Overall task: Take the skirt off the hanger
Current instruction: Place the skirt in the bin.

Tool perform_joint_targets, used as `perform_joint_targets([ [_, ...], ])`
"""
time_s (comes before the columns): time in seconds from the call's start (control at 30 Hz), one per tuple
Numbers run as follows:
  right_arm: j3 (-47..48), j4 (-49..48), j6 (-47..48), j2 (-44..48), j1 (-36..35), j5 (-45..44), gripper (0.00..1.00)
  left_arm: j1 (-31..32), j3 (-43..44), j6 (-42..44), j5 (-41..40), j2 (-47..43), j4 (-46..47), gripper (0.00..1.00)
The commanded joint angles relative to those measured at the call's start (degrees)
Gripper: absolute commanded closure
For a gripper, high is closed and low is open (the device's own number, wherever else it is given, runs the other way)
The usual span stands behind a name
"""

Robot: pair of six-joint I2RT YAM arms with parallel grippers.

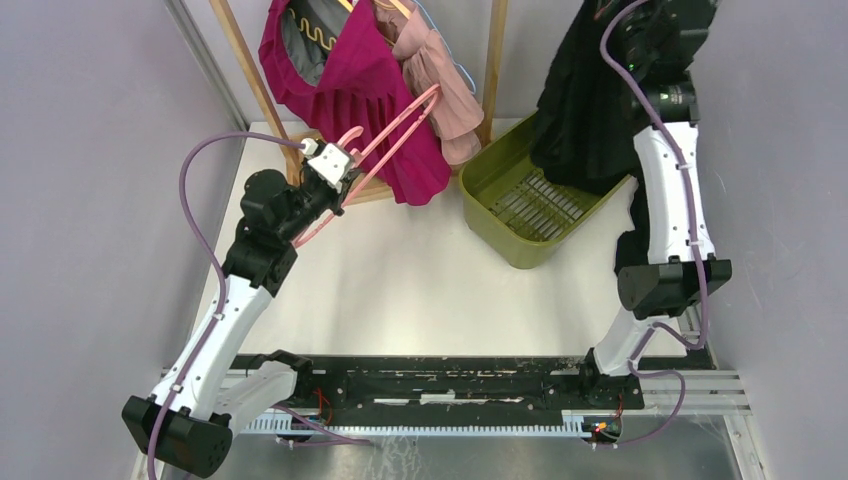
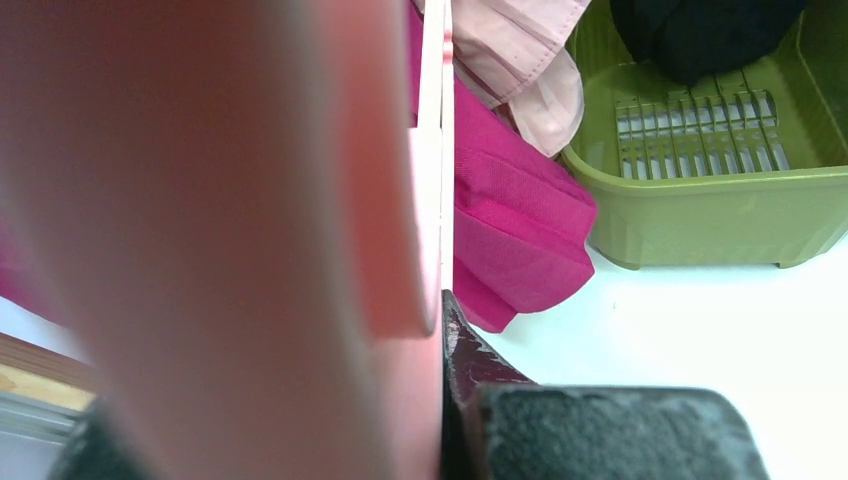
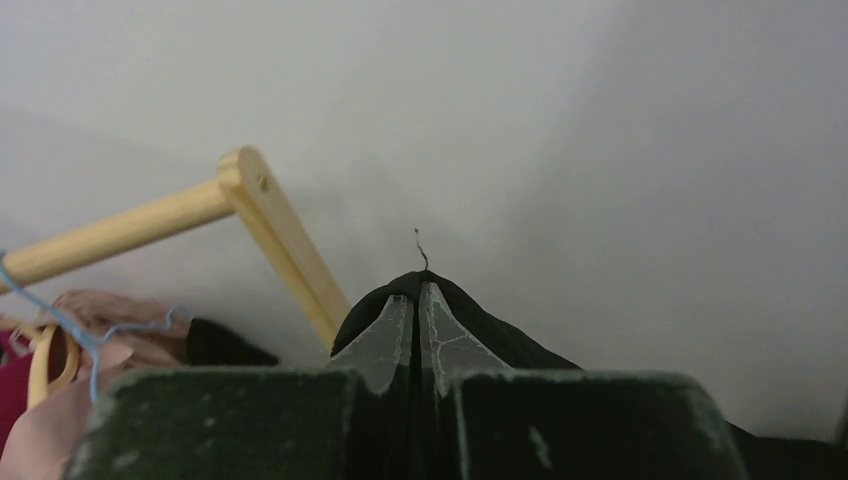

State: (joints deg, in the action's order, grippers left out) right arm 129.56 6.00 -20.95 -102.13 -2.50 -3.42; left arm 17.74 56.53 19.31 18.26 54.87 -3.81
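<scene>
The black skirt [image 1: 585,110] hangs from my right gripper [image 3: 420,300], which is shut on a pinch of its cloth [image 3: 520,345] high at the back right. Its lower end dips into the green basket [image 1: 500,215]. The pink hanger [image 1: 385,140] slants bare over the table's back left, with no cloth of the skirt on it. My left gripper [image 1: 335,170] is shut on its lower part. In the left wrist view the hanger [image 2: 300,250] fills the left half as a blur against one dark finger [image 2: 470,355].
A wooden rack [image 1: 250,70] stands at the back with a magenta garment [image 1: 350,80] and a pale pink garment [image 1: 440,80] hanging on it, close behind the hanger. The rack's bar [image 3: 280,240] shows left of the right gripper. Grey walls enclose the table.
</scene>
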Motion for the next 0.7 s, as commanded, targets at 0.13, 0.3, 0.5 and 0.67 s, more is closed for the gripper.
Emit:
perform_joint_targets([
  [0.13, -22.95, -8.68, -0.2, 12.26, -10.21, 4.81, 0.99, 0.06, 1.08, -3.78, 0.55, 0.61, 4.24, 0.97],
  [0.3, -41.33, -11.81, 3.26, 20.54, -11.29, -3.32, 0.99, 0.19, 0.71, -3.62, 0.38, 0.16, 4.22, 0.97],
  [0.5, -50.4, -8.52, 14.35, 30.8, -11.13, -15.73, 0.99, 0.28, 0.72, -3.79, 0.69, 1.05, 4.55, 0.97],
  [0.67, -54.53, -6.19, 15.77, 33.64, -10.73, -18.37, 0.99, 0.28, 0.77, -4.28, 0.99, 2.02, 4.81, 0.97],
])
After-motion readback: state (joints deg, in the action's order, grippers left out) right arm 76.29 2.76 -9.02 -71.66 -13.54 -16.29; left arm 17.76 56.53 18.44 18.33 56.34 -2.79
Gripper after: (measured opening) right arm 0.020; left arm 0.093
